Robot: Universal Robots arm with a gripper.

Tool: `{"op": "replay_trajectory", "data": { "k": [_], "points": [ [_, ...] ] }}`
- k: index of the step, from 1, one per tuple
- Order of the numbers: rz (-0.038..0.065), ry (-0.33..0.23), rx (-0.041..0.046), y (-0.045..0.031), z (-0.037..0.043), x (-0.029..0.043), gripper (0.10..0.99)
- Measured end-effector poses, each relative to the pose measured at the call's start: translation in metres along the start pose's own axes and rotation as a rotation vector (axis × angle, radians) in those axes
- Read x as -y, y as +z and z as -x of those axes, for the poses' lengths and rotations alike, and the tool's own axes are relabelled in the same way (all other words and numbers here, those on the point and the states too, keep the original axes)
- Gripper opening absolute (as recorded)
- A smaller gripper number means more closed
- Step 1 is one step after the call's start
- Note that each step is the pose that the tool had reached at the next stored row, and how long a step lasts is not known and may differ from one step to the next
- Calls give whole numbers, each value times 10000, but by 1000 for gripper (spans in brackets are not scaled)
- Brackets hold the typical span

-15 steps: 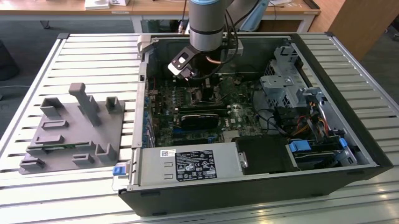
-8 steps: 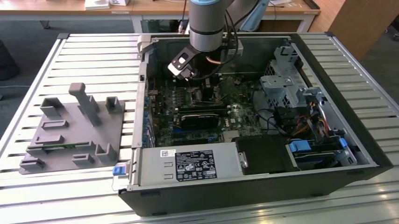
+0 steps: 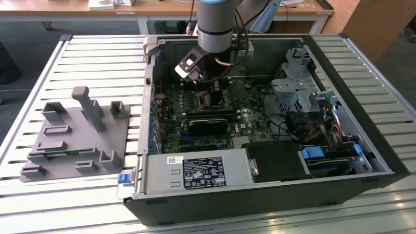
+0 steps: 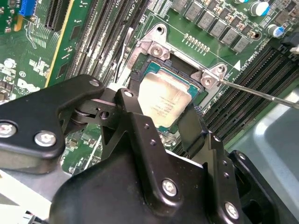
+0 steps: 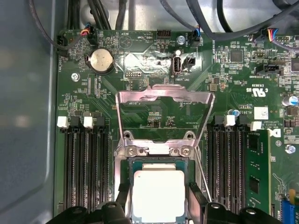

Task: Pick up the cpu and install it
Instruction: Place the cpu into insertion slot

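Observation:
The cpu [image 5: 158, 196] [image 4: 163, 100] is a flat square chip with a silver-grey top. It lies level within the motherboard socket, and the socket's metal load plate [image 5: 163, 100] is swung up and open behind it. My gripper [image 5: 159, 207] [image 4: 159, 112] is lowered over the socket, open, with one black finger [image 5: 122, 200] beside one edge of the chip and the other beside the opposite edge. In the exterior view the gripper [image 3: 204, 87] reaches down into the open computer case [image 3: 325, 195] at its far side.
Rows of memory slots [image 5: 86, 172] flank the socket, with a green memory stick [image 5: 257, 172] in one. The thin socket lever [image 4: 261, 93] sticks out sideways. A grey parts fixture [image 3: 71, 141] sits on the slatted table on the exterior view's left. Cables and a drive cage [image 3: 299, 92] crowd the case's right.

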State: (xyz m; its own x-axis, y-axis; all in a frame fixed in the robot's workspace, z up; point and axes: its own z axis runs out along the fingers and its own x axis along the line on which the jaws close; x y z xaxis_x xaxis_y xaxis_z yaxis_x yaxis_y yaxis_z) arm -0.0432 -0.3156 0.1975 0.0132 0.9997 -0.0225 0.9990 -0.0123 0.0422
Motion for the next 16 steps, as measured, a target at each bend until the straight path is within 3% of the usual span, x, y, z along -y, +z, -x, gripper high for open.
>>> {"op": "replay_trajectory", "data": {
  "k": [6,7,8,11,12,16],
  "points": [
    [-1,0,1,-99,2,-4,584],
    [-1,0,1,-112,2,-5,525],
    [-1,1,0,-125,3,-5,525],
    [-3,0,1,-154,3,-7,345],
    [-5,0,2,-164,4,-7,345],
    [-9,0,1,-192,4,-8,169]
  ]
}}
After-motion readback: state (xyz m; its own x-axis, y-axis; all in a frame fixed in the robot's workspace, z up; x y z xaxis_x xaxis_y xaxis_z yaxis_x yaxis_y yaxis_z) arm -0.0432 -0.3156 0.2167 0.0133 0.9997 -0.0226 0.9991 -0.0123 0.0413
